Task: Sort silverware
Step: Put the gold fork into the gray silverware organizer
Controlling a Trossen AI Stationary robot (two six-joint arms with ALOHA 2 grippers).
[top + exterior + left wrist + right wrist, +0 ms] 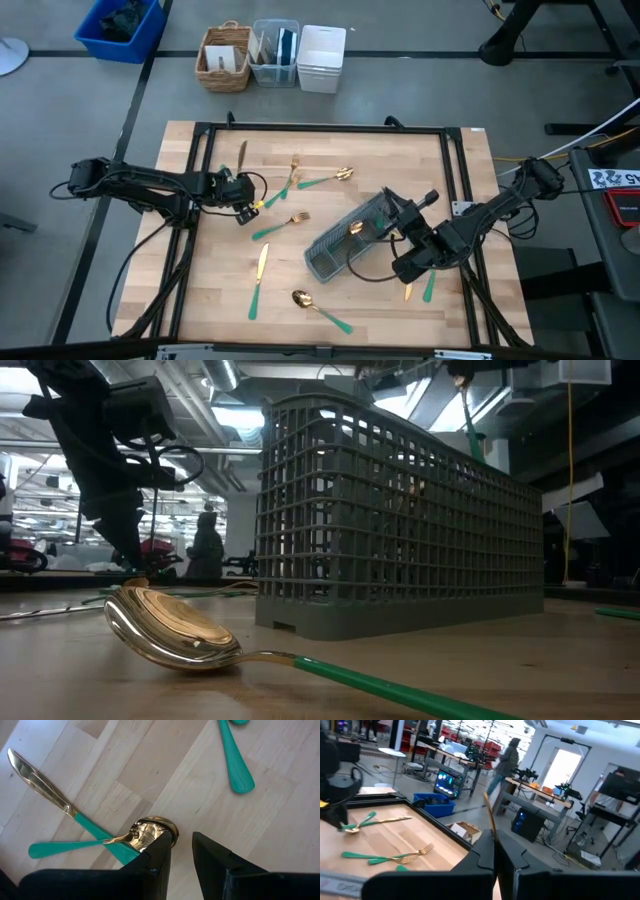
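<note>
Gold-headed, teal-handled silverware lies scattered on the wooden table: a knife (241, 155), a fork (292, 172), a spoon (330, 180), a second fork (282, 224), another knife (259, 280) and a near spoon (320, 308) (180, 630). The grey slotted caddy (350, 238) (400, 520) lies right of centre. My left gripper (182, 857) (245, 207) is open, pointing steeply down beside a spoon's gold bowl (152, 827). That spoon's handle crosses a knife (45, 787). My right gripper (495, 852) (392, 205) is held level over the caddy, shut on a knife. My left gripper has one finger (157, 855) standing over the edge of the spoon's bowl; I cannot tell whether it touches it. My right gripper pinches the knife between its two shut fingers, which lie across it. The gold blade (489, 817) sticks out past them, clear of the table. The fingers hide the handle.
A black frame (320, 130) borders the table. Two more pieces (428, 285) lie under my right arm. Beyond the far edge stand a blue bin (120, 25), a wicker basket (225, 55) and plastic containers (322, 55). A person (507, 760) walks in the room behind.
</note>
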